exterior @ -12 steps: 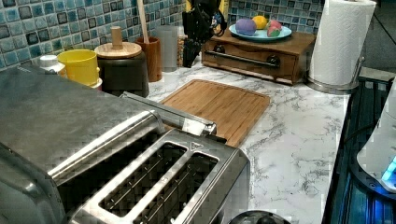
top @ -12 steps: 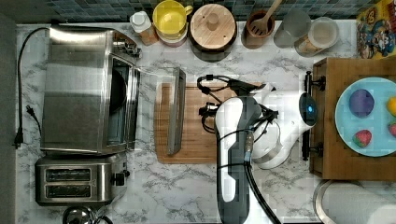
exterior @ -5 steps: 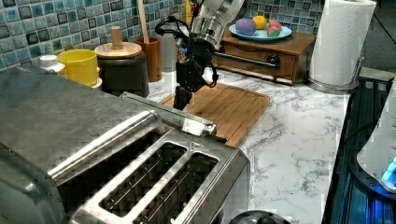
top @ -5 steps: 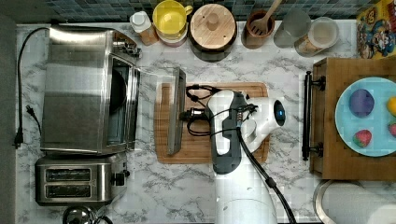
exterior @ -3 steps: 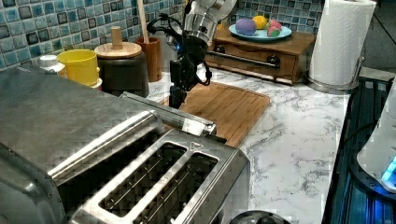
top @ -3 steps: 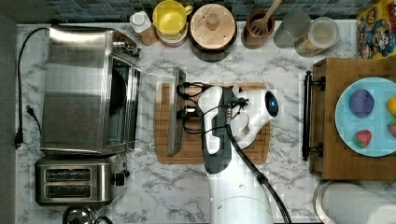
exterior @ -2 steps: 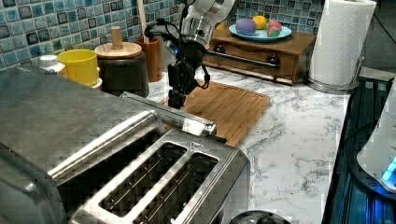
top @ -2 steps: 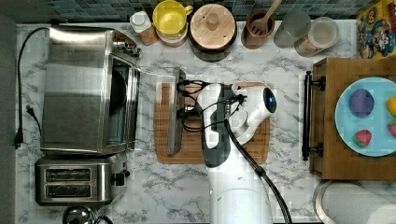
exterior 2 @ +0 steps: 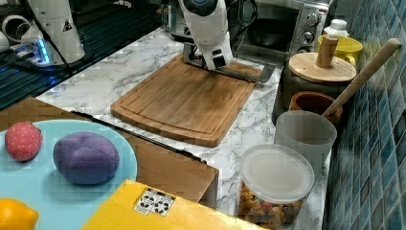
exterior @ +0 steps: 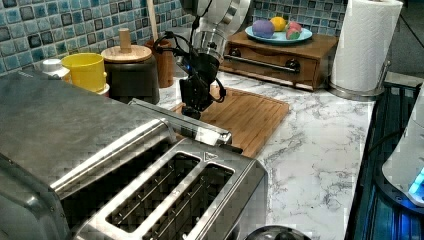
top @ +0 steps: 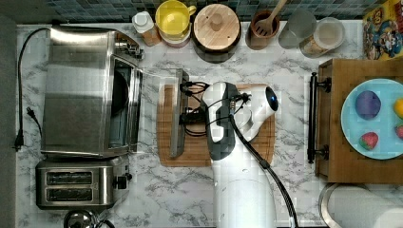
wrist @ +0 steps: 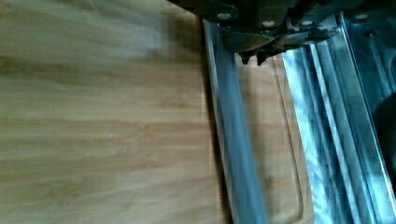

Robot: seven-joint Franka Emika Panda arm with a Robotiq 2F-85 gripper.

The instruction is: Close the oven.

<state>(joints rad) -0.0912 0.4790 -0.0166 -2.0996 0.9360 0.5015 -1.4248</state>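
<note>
The oven (top: 85, 90) sits at the top view's left on the counter (top: 294, 95), its door down over a cutting board (top: 247, 147). The tool (exterior: 192, 107) hangs clenched just above the door's bar handle (top: 178, 114).

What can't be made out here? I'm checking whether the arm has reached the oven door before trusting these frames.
- Gripper to handle contact: in the top view the arm covers it; the left view's angle leaves touching or apart unclear.
- Gripper opening: the wrist view cuts it off at the frame edge.
- Oven interior: dark behind the open door in the right view.
- Oven knobs: settings too small to read.
</note>
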